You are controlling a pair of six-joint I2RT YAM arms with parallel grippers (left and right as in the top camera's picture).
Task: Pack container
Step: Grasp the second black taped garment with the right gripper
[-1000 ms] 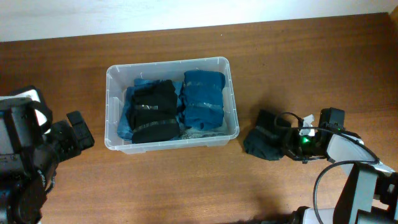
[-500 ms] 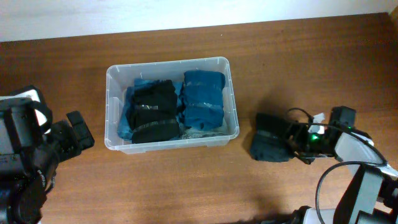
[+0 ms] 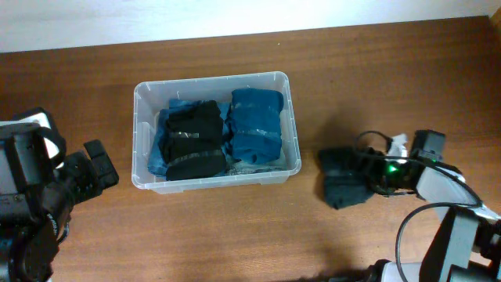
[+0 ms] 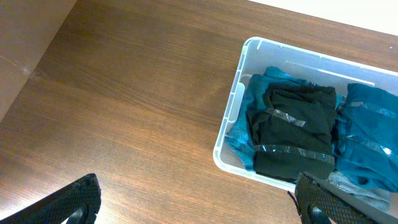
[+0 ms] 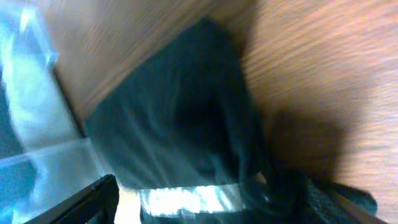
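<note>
The container (image 3: 293, 125) is a clear plastic bin at mid-table, holding a black taped clothing bundle (image 3: 192, 141) beside a blue one (image 3: 256, 124). To its right a dark taped bundle (image 3: 342, 180) lies on the wood. My right gripper (image 3: 363, 175) is at that bundle's right end, jaws wide apart. In the right wrist view the bundle (image 5: 186, 112) fills the space between the spread fingers, with a gap at the left finger (image 5: 93, 199); this view is blurred. My left gripper (image 3: 100, 163) hovers open left of the container (image 4: 231, 118), nothing between its fingers (image 4: 74, 202).
The table's back edge meets a white wall (image 3: 235, 16). Bare wood lies between the left gripper and the bin and in front of the bin. A blurred clear bin wall (image 5: 37, 106) shows at the left of the right wrist view.
My right gripper's jaws have spread apart and let go of the dark bundle, which has shifted slightly to the right and turned. The left arm has not moved.
</note>
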